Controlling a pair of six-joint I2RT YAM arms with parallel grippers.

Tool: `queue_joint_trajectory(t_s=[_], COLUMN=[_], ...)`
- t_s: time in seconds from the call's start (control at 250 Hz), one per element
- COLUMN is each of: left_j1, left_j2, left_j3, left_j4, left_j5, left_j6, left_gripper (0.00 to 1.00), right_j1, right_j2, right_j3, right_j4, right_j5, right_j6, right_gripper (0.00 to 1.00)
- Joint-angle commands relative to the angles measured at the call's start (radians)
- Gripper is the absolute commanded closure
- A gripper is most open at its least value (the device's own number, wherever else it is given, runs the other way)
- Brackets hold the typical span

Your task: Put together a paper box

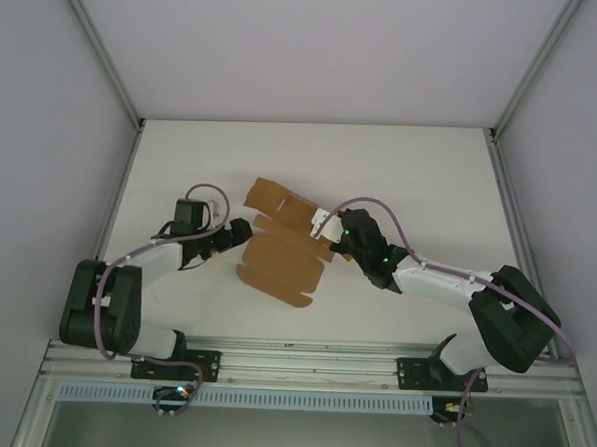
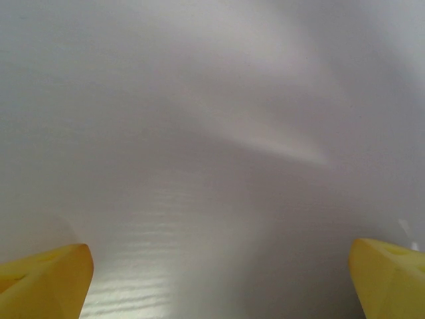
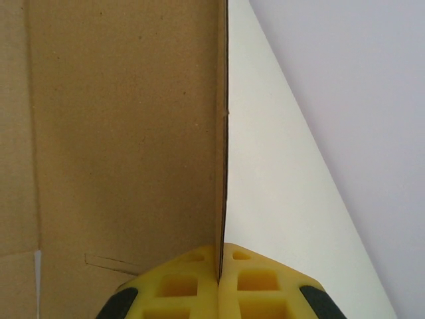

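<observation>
1. I've got the left fingers spread wide and holding nothing. They sit low over the bare white counter, just beside the sheet's left edge.
2. In the middle is the paper box, an unfolded brown cardboard sheet spread on the counter between my two arms.
3. The right fingers are pinched shut on the sheet's right side. In the wrist view, a thin cardboard edge runs straight up from between them.

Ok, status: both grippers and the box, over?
Right gripper shut on paper box edge. Left gripper open, empty, beside its left side. Box an open sheet, not yet assembled. Nothing seen in the way.
</observation>
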Motion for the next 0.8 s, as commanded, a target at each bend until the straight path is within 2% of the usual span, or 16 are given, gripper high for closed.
queue_joint_trajectory(t_s=[0.0,0.168,0.463,0.575,0.795], left_j1=[-0.005,-0.004,-0.014,-0.041,-0.088], left_j2=[0.025,0.019,0.030,0.037,0.080], left_j3=[0.029,0.005,-0.015,-0.017,0.010], left_j4=[0.086,0.217,0.333,0.349,0.318], left_j5=[0.058,0.105,0.199,0.219,0.185], left_j6=[0.024,0.010,0.042,0.064,0.089], left_gripper=[0.02,0.01,0.00,0.00,0.03], right_j1=[-0.002,-0.003,-0.003,-0.003,-0.004], right_j2=[-0.030,-0.030,-0.039,-0.035,-0.035], right_j3=[-0.018,-0.020,-0.026,-0.027,-0.021], right_j4=[-0.007,-0.015,-0.022,-0.014,-0.007], right_j5=[-0.053,-0.054,-0.075,-0.080,-0.095], right_j6=[0.041,0.045,0.063,0.069,0.088], right_gripper=[1.00,1.00,1.00,1.00,1.00])
